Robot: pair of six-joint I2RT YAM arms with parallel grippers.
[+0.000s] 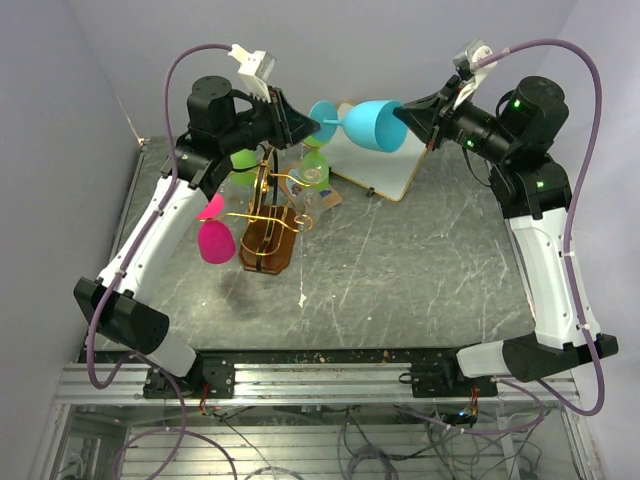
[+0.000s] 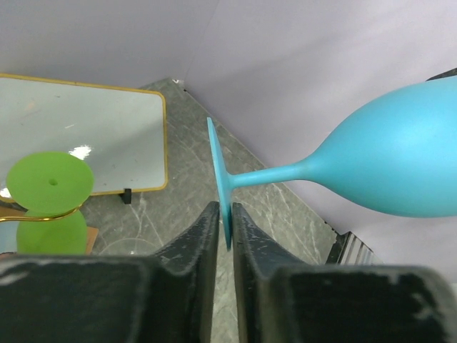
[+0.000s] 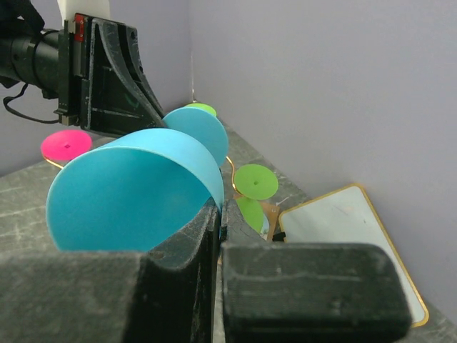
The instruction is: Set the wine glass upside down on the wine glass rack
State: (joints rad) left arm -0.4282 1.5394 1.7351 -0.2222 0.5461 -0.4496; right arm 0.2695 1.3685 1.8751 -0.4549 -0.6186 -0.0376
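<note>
- Handover looks to be the step in hand: the blue wine glass (image 1: pixel 372 125) hangs in the air at the upper middle of the top view, well above the surface (image 1: pixel 430 270), with a hand at each end
- The left hand (image 2: pixel 225 214) is clamped on the edge of the thin foot disc. The right hand (image 3: pixel 218 214) is clamped on the wall of the bowl at its rim
- The long axis lies about level, left to right across the frame, with the foot to the left and the open mouth to the right. The glass is not yet inverted
- To do this well, I judge that one hand should let go only once the other's grip is sure. The pinch on the foot's edge looks slight, so the glass could swing there
- A hold on the bowl would leave the foot and stem free to slide between the wires. The wrist would then have to turn until the mouth faces down
- The wine glass rack (image 1: pixel 268 225) stands left of centre, below the left hand. A pink glass (image 1: pixel 215 240) hangs mouth-down from its left side and green glasses (image 1: pixel 243 160) from its far side
- Which arm of the rack is free I cannot tell from these views, so that needs checking before the approach
- The white board (image 1: pixel 385 165) leans just under the glass, and a low swing could knock it
</note>
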